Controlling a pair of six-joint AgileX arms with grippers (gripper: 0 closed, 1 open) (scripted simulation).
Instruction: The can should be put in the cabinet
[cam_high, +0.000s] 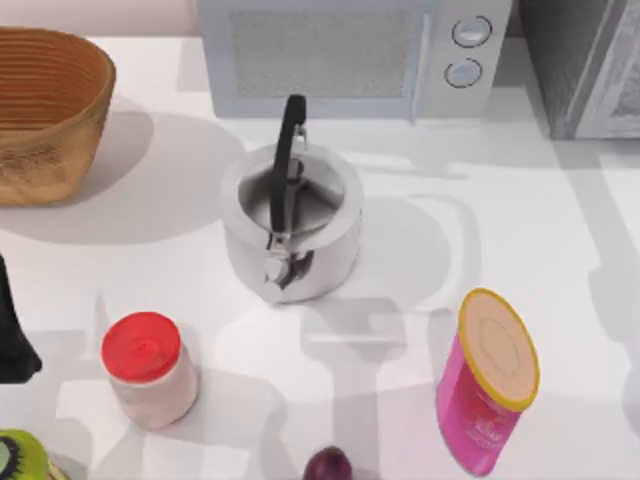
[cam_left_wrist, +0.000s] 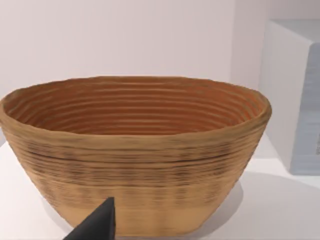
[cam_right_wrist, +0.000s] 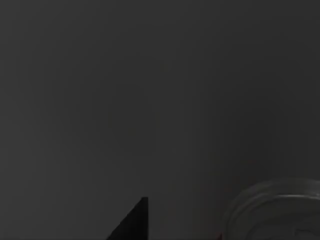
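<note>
your left arm (cam_high: 15, 330) sits parked at the frame's left edge; end effector state: can't tell. cabinet (cam_high: 590, 65) is upper right, beside the microwave (cam_high: 350, 55). right wrist view is dark.

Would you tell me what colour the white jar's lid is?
Red; the lid shows best in the top view.

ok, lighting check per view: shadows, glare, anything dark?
Top view: evenly lit, soft grey shadows on the white table around the kettle, the basket and the pink canister; no harsh glare. Left wrist view: bright, the basket clearly lit, with a faint shadow at its base. Right wrist view: dark.
</note>
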